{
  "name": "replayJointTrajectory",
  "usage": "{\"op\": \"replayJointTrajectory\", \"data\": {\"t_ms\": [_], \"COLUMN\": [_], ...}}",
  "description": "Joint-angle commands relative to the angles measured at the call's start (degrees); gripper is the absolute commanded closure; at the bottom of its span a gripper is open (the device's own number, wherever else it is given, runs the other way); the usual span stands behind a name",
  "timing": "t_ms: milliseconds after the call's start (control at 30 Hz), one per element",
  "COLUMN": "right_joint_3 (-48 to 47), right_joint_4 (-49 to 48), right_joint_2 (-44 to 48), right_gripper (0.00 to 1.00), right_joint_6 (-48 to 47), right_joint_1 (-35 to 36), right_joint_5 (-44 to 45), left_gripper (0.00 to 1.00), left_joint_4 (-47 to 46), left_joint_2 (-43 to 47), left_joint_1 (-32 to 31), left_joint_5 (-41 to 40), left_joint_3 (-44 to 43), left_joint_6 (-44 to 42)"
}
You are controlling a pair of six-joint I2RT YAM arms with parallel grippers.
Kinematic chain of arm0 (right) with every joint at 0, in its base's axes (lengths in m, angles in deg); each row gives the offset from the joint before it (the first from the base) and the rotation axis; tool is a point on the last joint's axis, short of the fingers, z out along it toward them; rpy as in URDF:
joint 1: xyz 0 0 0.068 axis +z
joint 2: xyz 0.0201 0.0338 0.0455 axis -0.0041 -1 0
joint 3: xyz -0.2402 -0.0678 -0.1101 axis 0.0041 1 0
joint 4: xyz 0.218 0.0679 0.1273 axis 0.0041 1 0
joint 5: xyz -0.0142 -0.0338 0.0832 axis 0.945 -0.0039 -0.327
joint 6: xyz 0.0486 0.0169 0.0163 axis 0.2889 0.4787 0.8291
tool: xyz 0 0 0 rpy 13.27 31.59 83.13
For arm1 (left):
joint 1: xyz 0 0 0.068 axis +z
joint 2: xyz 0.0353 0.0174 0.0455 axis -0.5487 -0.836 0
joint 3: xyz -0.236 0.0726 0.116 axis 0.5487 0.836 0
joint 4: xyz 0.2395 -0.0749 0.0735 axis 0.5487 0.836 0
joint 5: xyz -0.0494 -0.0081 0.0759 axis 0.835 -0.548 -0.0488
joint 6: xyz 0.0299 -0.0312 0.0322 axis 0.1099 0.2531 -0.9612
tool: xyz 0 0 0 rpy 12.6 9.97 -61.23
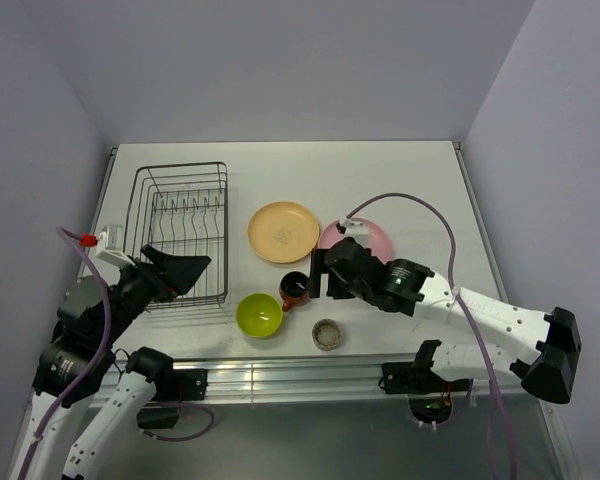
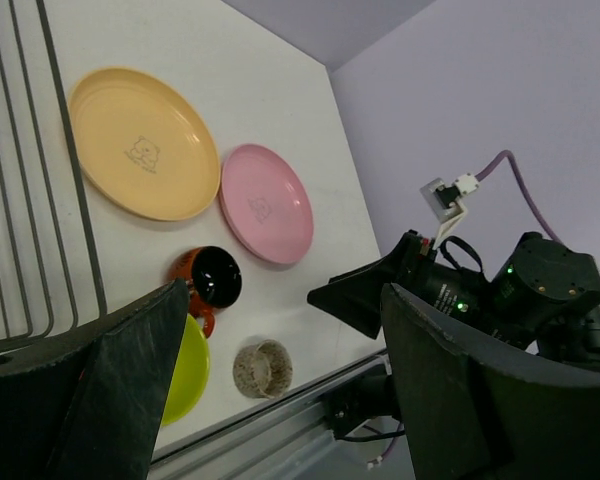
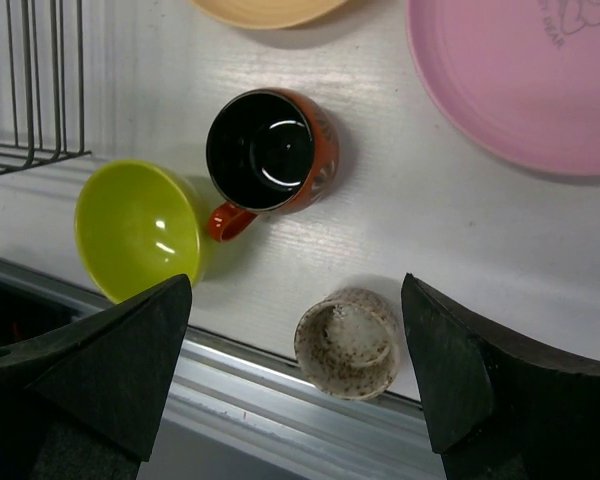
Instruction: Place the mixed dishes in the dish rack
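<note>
The right claw (image 3: 292,300) is hovering with its fingers spread wide above the small red-orange mug (image 3: 270,150) with the dark inside. The mug is standing upright on the white table (image 1: 400,180), just beside the lime-green bowl (image 3: 140,225) and near the small grey-beige round cup (image 3: 347,343). The yellow-orange plate (image 1: 284,231) and the pink plate (image 3: 520,80) are lying flat behind them. The left claw (image 2: 280,310), also spread wide, is hanging over the near corner of the black wire dish rack (image 1: 180,230).

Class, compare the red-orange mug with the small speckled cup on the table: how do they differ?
The mug is red-orange with a glossy black inside; the cup is speckled grey-beige. The mug has a handle; the cup shows none. The cup sits nearer the table's front edge than the mug. Both stand upright and empty.
</note>
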Motion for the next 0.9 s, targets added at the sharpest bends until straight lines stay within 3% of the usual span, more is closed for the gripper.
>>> {"op": "replayJointTrajectory", "data": {"t_ms": [0, 133, 300, 667, 867], "right_joint_3": [-3.6, -3.7, -3.8, -8.9, -8.1], "right_joint_4": [-0.9, -3.4, -10.6, -19.9, -21.7], "right_joint_2": [-0.7, -1.7, -7.1, -19.9, -23.0], "right_gripper": [0.07, 0.06, 0.08, 0.12, 0.16], "right_joint_6": [0.5, -0.9, -2.9, 10.9, 13.8], "right_joint_1": [0.0, -3.3, -11.7, -14.2, -15.6], "right_joint_5": [5.9, 3.7, -10.1, -12.8, -12.0], "left_gripper": [0.16, 0.16, 0.16, 0.17, 0.17], "left_joint_4": [3.4, 2.6, 1.8, 2.3, 3.5], "left_joint_2": [-1.6, -1.8, -1.8, -4.7, -4.4], "left_joint_1": [0.3, 0.3, 0.3, 0.3, 0.3], "left_joint_5": [-1.8, -1.1, 0.1, 0.7, -0.2], "left_joint_3": [-1.2, -0.3, 0.0, -3.3, -3.3], "left_joint_6": [-2.5, -2.4, -2.0, -4.0, -5.3]}}
